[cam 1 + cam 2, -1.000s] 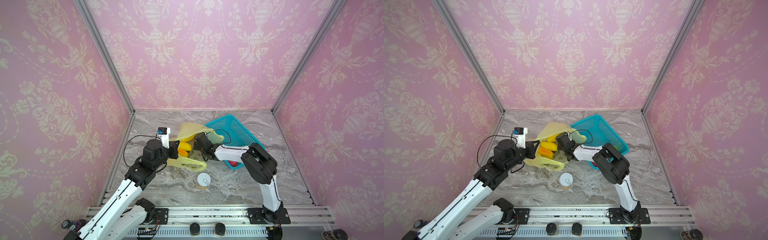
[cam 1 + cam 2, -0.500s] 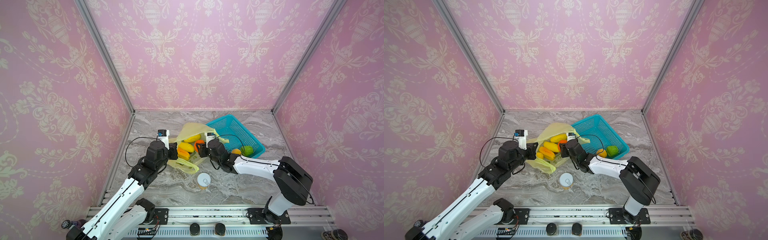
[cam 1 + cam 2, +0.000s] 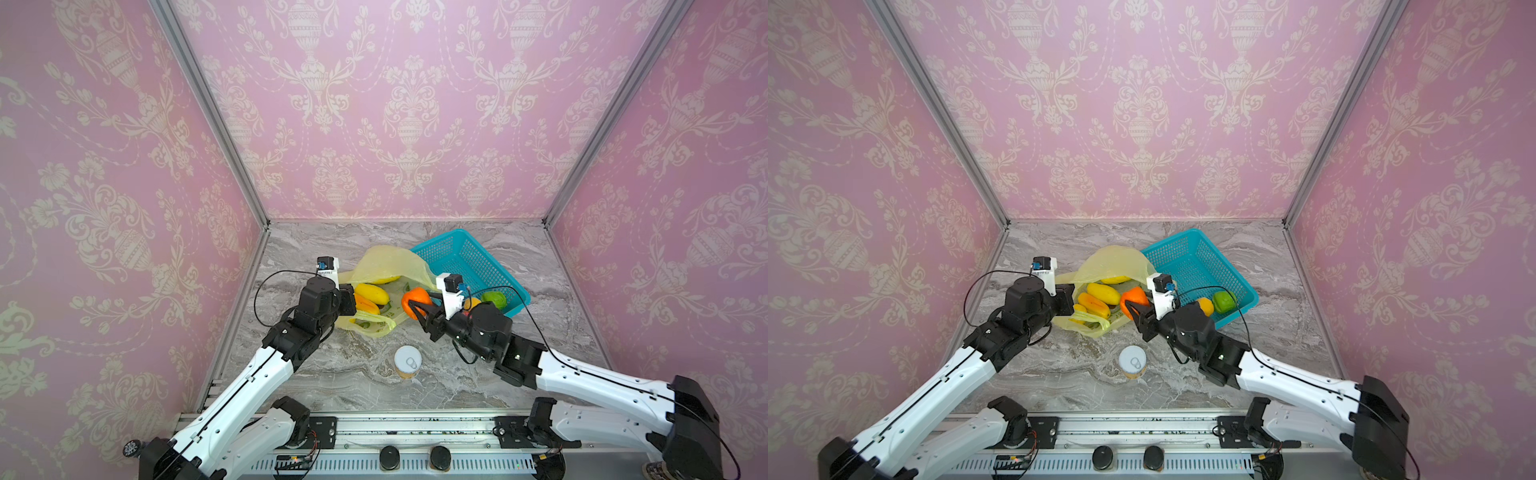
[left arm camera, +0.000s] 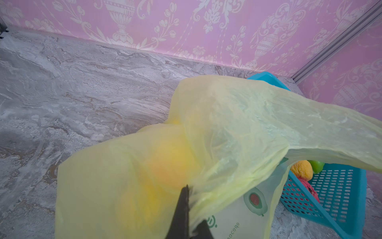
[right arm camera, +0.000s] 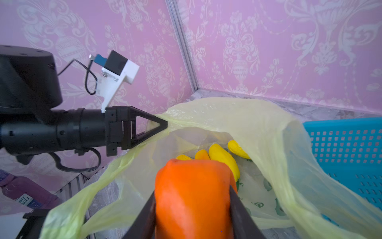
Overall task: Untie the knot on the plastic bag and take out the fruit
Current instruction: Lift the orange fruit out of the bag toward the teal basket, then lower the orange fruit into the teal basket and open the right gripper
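Fingers (image 5: 144,217) of our right gripper (image 5: 192,189) clamp the orange fruit (image 5: 192,207) at the plastic bag (image 5: 268,132) mouth, beside the basket (image 3: 465,257), we judge for transfer. Left gripper (image 5: 165,123) is pinched tight on the bag rim, holding the mouth open. Yellow fruit (image 3: 372,293) sits inside the bag. We can't make out the knot. Orange fruit blocks much of the bag floor, and the left fingertips are hidden in both top views.
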Robot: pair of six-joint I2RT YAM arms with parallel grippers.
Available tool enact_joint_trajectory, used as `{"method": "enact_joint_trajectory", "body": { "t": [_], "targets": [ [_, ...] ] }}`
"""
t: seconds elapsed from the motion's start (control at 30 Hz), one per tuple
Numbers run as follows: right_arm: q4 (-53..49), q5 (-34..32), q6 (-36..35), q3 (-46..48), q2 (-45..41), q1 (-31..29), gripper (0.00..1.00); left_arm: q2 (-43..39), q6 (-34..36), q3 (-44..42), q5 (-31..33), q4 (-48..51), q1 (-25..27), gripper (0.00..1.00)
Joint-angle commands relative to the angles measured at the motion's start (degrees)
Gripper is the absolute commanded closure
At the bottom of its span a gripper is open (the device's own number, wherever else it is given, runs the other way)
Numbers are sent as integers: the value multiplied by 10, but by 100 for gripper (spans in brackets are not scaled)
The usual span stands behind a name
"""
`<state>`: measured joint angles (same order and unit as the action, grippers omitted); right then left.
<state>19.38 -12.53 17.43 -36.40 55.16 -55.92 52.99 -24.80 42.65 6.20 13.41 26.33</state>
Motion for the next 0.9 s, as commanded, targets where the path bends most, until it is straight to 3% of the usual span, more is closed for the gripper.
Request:
{"method": "enact_joint_trajectory", "body": {
  "t": [0.0, 0.2, 0.43, 0.67, 0.77, 0.87],
  "targets": [
    [-50, -52, -37, 41, -96, 3, 82, -1, 22, 9, 35, 25, -5, 100],
    [-164, -172, -47, 45, -197, 51, 83, -26, 44, -3, 61, 55, -6, 100],
    [-241, -189, 12, 22, -154, 186, 84, -71, 43, -37, 72, 56, -5, 100],
    [-232, -85, 50, -8, -12, 286, 85, -70, -57, -2, 101, 156, -6, 100],
    [-197, -45, 42, -20, 62, 296, 86, -55, -54, 52, 94, 199, -6, 100],
    [-200, -22, 26, -53, 134, 296, 87, -41, -50, 65, 87, 177, -6, 100]
  ]
}}
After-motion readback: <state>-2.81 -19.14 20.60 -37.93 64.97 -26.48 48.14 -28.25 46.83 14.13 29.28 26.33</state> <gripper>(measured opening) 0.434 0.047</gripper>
